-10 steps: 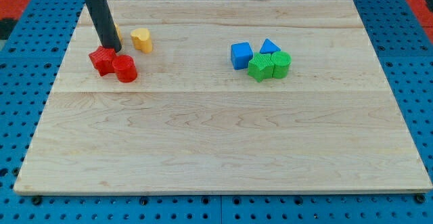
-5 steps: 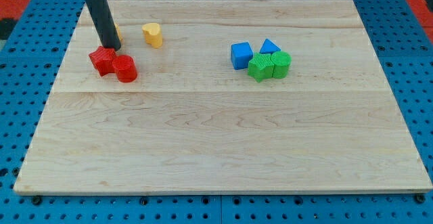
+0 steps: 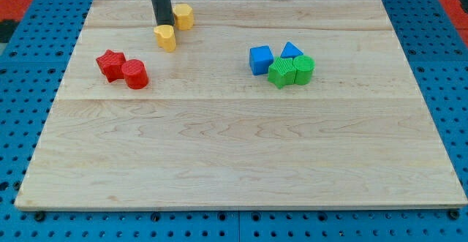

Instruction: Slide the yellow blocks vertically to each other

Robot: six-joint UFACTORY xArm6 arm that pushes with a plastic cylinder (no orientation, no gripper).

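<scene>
Two yellow blocks lie near the view's top left of the wooden board [image 3: 234,147]. A yellow heart-shaped block [image 3: 167,37] sits just below my tip [image 3: 165,25]. A second yellow block [image 3: 183,15] lies right of the rod, a little above and to the right of the heart, partly hidden by the rod. The dark rod comes down from the view's top, and its lower end sits between the two yellow blocks, touching or nearly touching both.
A red star block [image 3: 110,64] and a red cylinder [image 3: 134,74] touch at the left. A blue cube [image 3: 260,59], a blue triangle block [image 3: 291,50], a green star block [image 3: 281,73] and a green block [image 3: 303,69] cluster right of centre.
My tip has moved right and up from beside the red star. The second yellow block has moved right with it and now lies above and to the right of the heart. The heart shifted right earlier.
</scene>
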